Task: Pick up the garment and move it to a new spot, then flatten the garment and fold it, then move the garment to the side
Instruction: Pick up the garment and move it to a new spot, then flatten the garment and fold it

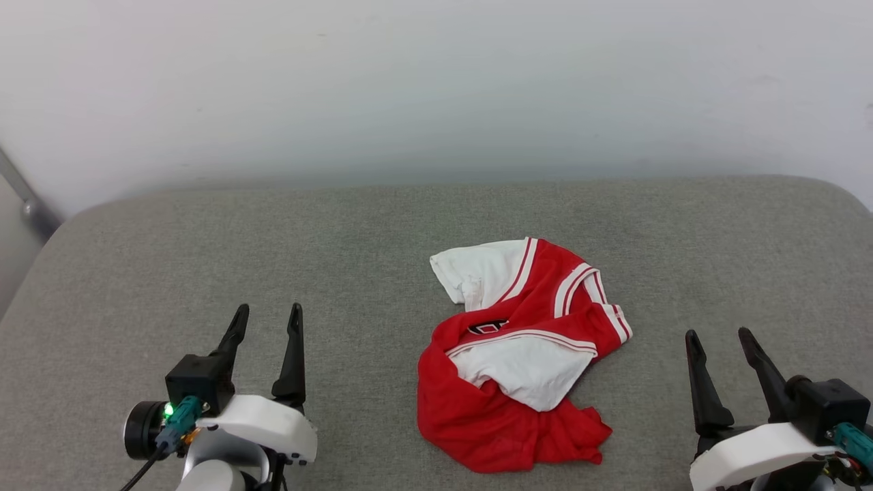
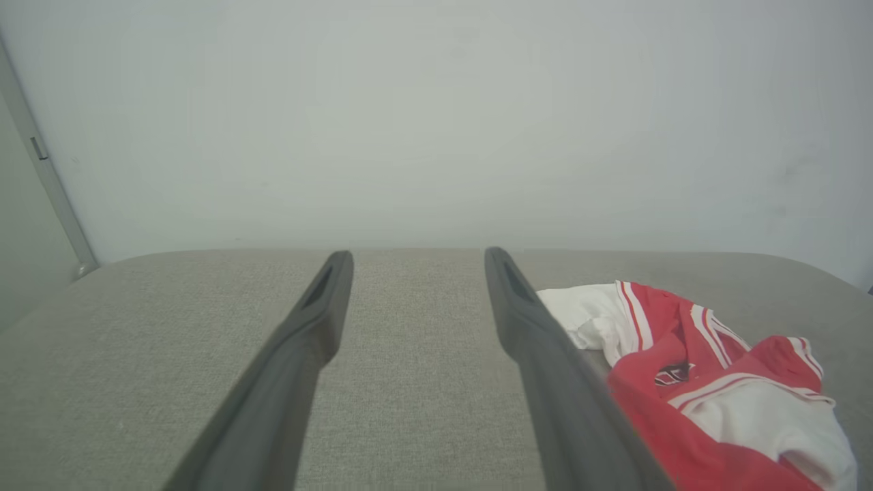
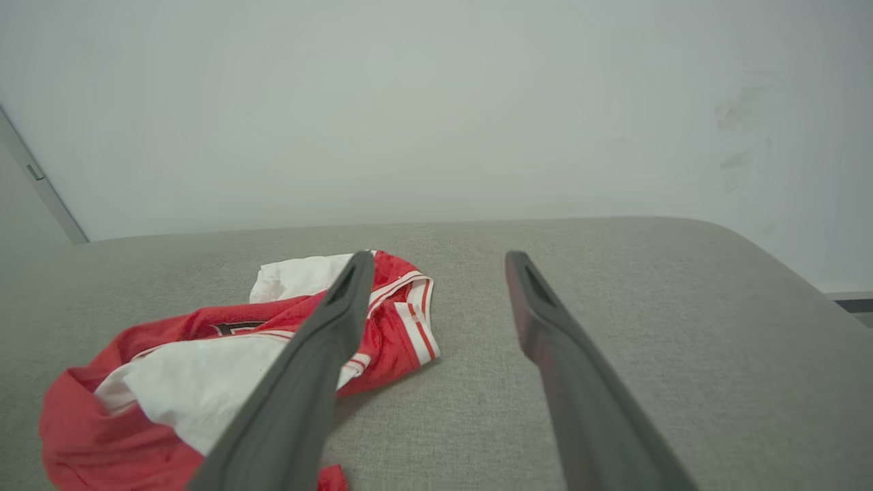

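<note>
The garment (image 1: 518,348), a red jersey with white sleeves and striped trim, lies crumpled in a heap on the grey padded surface, a little right of centre. A bit of black lettering shows in its folds. My left gripper (image 1: 267,318) stands open at the lower left, well clear of the cloth, nothing between its fingers. My right gripper (image 1: 718,337) is open at the lower right, a short way right of the heap. In the left wrist view the garment (image 2: 709,389) lies to the right of the open gripper (image 2: 417,262). In the right wrist view the garment (image 3: 204,368) sits left of the open gripper (image 3: 440,262).
The grey padded surface (image 1: 204,259) runs wide to left and right, with rounded far corners. A pale wall (image 1: 436,88) rises just behind it. A grey metal strip (image 1: 24,198) slants down the wall at the far left.
</note>
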Controlling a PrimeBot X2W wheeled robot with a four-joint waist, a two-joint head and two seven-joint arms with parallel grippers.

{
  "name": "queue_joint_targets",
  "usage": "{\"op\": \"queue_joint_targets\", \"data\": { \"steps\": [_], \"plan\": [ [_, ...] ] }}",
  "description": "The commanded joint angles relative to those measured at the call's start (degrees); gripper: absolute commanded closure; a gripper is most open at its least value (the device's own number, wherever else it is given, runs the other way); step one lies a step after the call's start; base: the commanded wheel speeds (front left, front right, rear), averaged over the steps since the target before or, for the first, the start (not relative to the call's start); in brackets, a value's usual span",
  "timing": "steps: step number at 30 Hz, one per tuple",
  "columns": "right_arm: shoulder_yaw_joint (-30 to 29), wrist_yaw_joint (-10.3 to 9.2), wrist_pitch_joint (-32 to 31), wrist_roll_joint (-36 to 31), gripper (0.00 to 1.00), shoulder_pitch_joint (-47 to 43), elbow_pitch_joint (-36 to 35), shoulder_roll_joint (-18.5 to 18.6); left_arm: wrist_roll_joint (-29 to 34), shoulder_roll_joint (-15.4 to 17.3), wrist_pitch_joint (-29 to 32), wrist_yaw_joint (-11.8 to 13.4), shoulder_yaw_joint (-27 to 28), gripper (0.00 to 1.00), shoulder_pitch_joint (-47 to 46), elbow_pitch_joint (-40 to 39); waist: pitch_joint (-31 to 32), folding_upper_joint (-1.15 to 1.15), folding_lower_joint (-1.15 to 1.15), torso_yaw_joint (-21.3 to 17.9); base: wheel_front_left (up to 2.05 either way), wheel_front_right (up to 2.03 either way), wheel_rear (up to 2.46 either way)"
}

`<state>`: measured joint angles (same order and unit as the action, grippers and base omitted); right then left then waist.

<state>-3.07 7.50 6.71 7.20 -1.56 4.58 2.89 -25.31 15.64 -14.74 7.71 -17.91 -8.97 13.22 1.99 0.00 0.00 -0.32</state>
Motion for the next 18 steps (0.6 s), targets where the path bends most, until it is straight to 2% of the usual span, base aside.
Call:
{"op": "queue_joint_targets", "data": {
  "steps": [1, 13, 18],
  "plan": [
    [-0.08, -0.02, 0.06, 0.18, 0.0, -0.47, -0.26, -0.03, 0.1, 0.15, -0.17, -0.05, 0.01, 0.0, 0.5, -0.17, 0.05, 0.0, 0.0, -0.19, 0.0, 0.0, 0.0],
    [0.17, -0.02, -0.61, 0.16, 0.0, -0.35, -1.05, -0.03, -0.59, 0.75, 0.06, 0.02, -0.24, 0.0, 1.39, -1.46, -0.37, 0.0, 0.0, -1.37, 0.0, 0.0, 0.0],
    [-0.08, -0.02, -4.33, 0.74, 0.0, 0.72, 0.04, -0.03, -0.75, 0.75, -0.08, 0.46, 0.21, 0.0, 1.33, -2.03, -0.79, 0.0, 0.0, -1.35, 0.0, 0.0, 0.0]
  ]
}}
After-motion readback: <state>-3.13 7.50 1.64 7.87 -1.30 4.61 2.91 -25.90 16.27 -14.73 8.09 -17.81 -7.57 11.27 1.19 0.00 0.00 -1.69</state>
